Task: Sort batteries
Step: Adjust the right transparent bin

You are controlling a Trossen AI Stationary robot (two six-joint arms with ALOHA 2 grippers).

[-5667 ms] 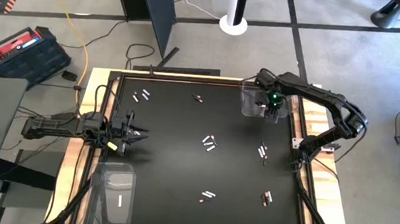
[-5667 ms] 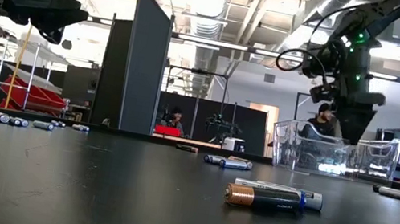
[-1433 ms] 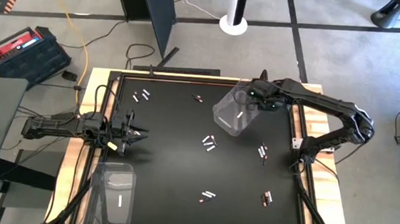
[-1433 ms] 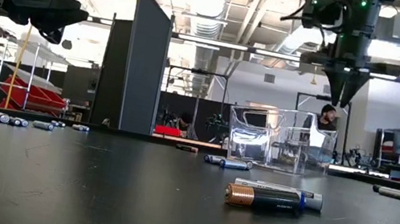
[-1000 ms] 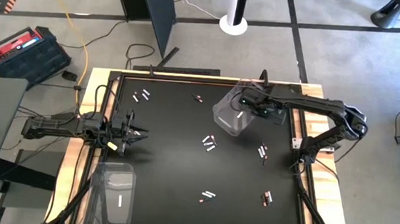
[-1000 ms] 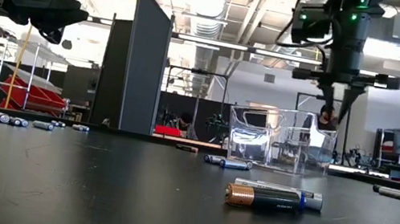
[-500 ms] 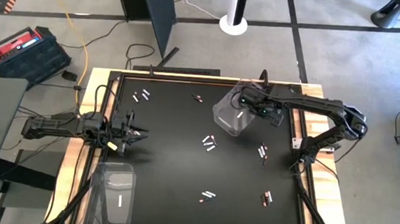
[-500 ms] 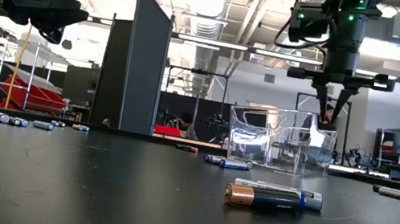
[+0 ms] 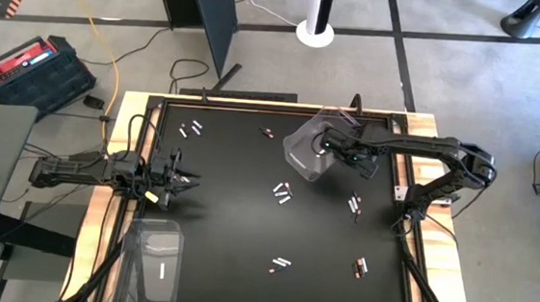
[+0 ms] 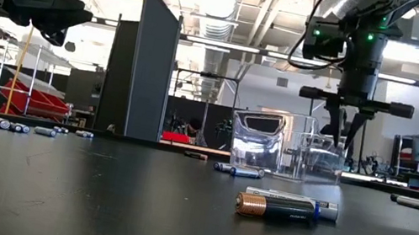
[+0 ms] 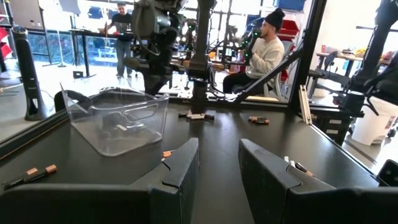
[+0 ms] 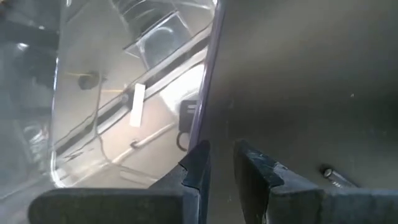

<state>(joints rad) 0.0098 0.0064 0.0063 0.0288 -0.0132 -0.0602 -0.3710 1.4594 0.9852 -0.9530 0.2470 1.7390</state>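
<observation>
Small cylindrical batteries lie scattered on the black table: a group at the far left (image 9: 192,127), a pair in the middle (image 9: 282,192), and a pair close in the low view (image 10: 284,207). A clear bin (image 9: 306,152) stands at the far right with a white label on it. My right gripper (image 9: 336,148) points down over the bin's right wall, open, with one finger on each side of it (image 10: 344,136). My left gripper (image 9: 179,178) hovers open above the table's left side with nothing between its fingers (image 11: 219,162). My right gripper comes from above, pointing down, astride the clear bin's right wall (image 12: 205,93), one finger inside and one outside. The wall lies against the inner finger (image 12: 196,165), and a gap stays open to the other finger. The bin stands flat on the table.
A second clear bin (image 9: 151,257) with a white label on it stands at the near left corner. More batteries lie right of centre (image 9: 355,205) and near the front edge (image 9: 281,264), (image 9: 361,266). A dark partition (image 10: 152,65) stands behind the table's far edge; people sit in the room beyond.
My right gripper has come down over the bin's right wall, turned about its own axis, and gone toward the table's left edge. The clear bin has slid a little leftward along the table and turned slightly. My left arm has kept still.
</observation>
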